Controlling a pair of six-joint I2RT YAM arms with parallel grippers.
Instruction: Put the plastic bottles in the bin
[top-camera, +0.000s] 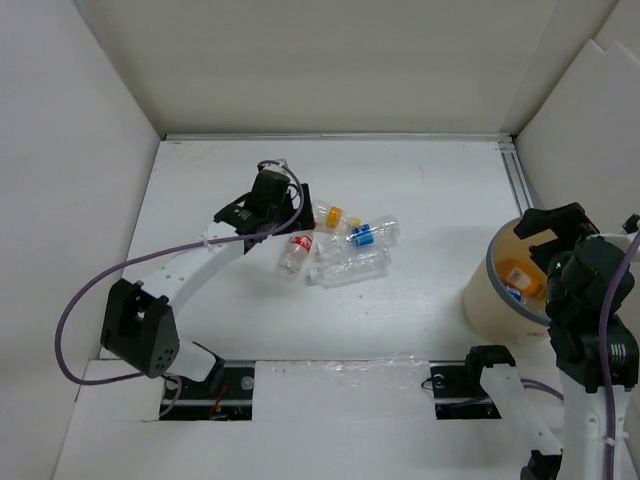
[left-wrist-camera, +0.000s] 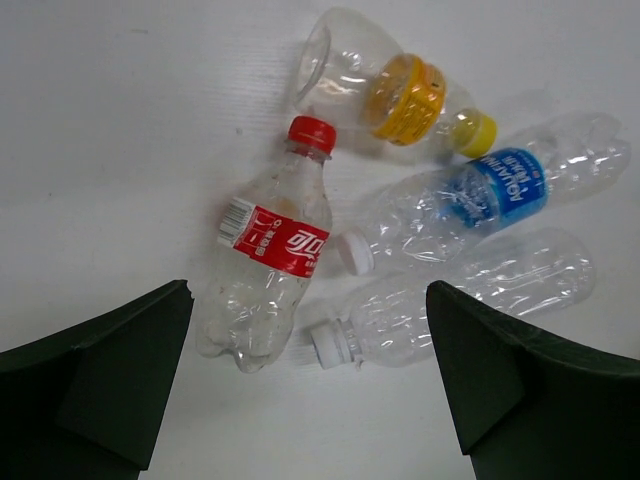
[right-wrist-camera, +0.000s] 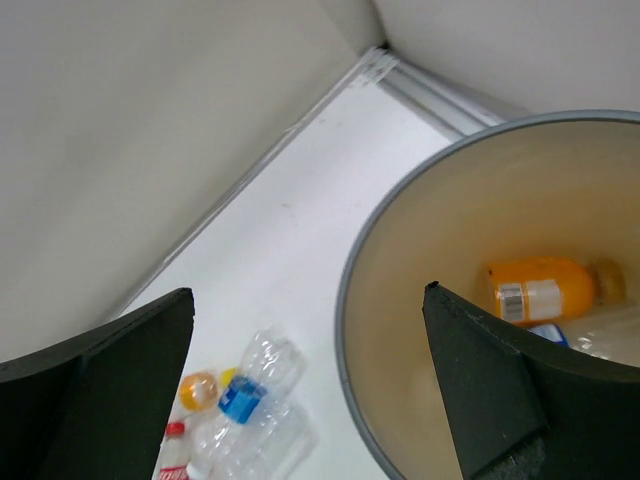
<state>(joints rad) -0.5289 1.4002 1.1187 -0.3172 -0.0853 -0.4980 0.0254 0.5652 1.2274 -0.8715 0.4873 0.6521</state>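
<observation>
Left wrist shows the spread left gripper (left-wrist-camera: 308, 330) over the red bottle (left-wrist-camera: 272, 270); closing may snag the neighbouring plain bottle (left-wrist-camera: 450, 300) too.

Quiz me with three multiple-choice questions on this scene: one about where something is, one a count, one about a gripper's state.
1. Where is the orange bottle? A in the bin, B on the table, C held aloft.
2. How many bottles lie on the table? A two, B four, C six.
3. The left gripper is: A open, B shut on a bottle, C shut on nothing.
Answers: 1 A, it lies inside the bin. 2 B: red-label, yellow-cap, blue-label and plain. 3 A, its fingers stand wide apart.
</observation>
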